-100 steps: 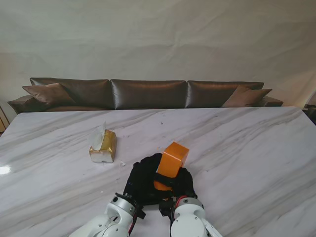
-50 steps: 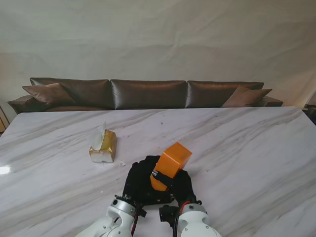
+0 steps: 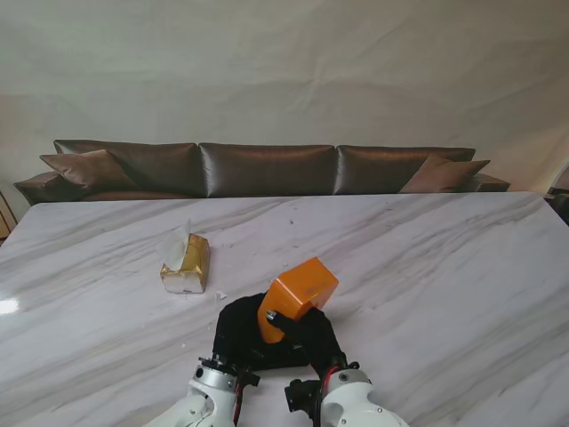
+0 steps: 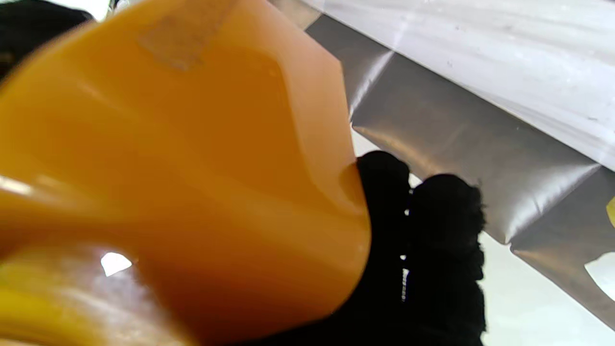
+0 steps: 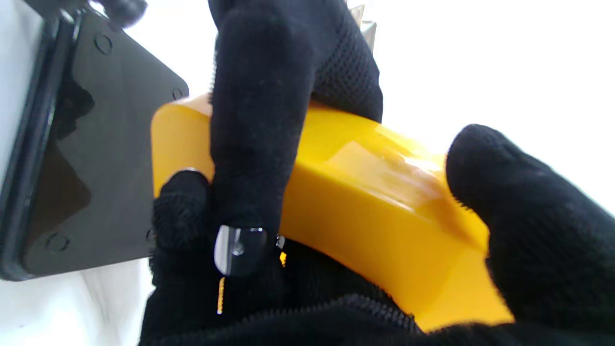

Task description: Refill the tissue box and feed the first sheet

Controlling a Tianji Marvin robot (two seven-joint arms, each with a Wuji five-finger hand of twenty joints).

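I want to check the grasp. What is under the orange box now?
Under the orange box are the gloved left hand and right hand, fingers wrapped on it. The table directly beneath is covered by them.

Tissue pack point(image 3: 186, 263) sole obstacle on marble table point(image 3: 427, 267), left of centre; right side open.

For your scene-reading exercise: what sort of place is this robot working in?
Probably a living room or a lounge-style showroom: a long brown leather sofa with cushions runs behind a large marble table, and a plain draped backdrop suggests staging.
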